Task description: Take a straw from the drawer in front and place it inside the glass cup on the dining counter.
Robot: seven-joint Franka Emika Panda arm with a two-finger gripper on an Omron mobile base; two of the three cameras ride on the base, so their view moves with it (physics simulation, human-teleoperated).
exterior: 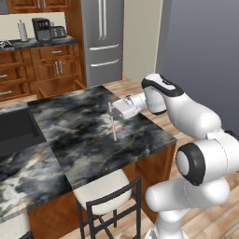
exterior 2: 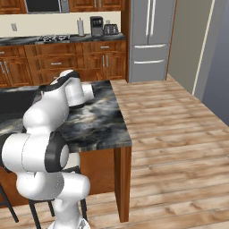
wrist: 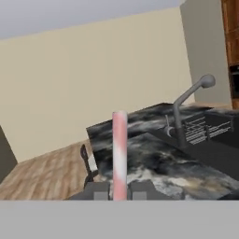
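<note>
My gripper [exterior: 112, 108] is shut on the straw [exterior: 113, 126], a thin pale pink stick that hangs down over the dining counter [exterior: 88, 144], its lower end close to the black-and-grey marble. In the hand view the straw [wrist: 119, 149] stands up between the two dark fingertips [wrist: 96, 191], with the marble slab [wrist: 158, 163] stretching beyond it. The arm reaches across the counter [exterior 2: 105, 127] from its right end. A small pale shape by the faucet's foot is too blurred to name as the glass cup. Drawers are in view in the cabinets along the back wall.
A dark sink [exterior: 16, 128] is sunk into the counter at the left, with a grey faucet [wrist: 186, 107] over it. A cushioned stool [exterior: 102, 191] stands against the counter's near side. A steel fridge [exterior: 100, 37] and wooden cabinets [exterior 2: 58, 62] line the back wall.
</note>
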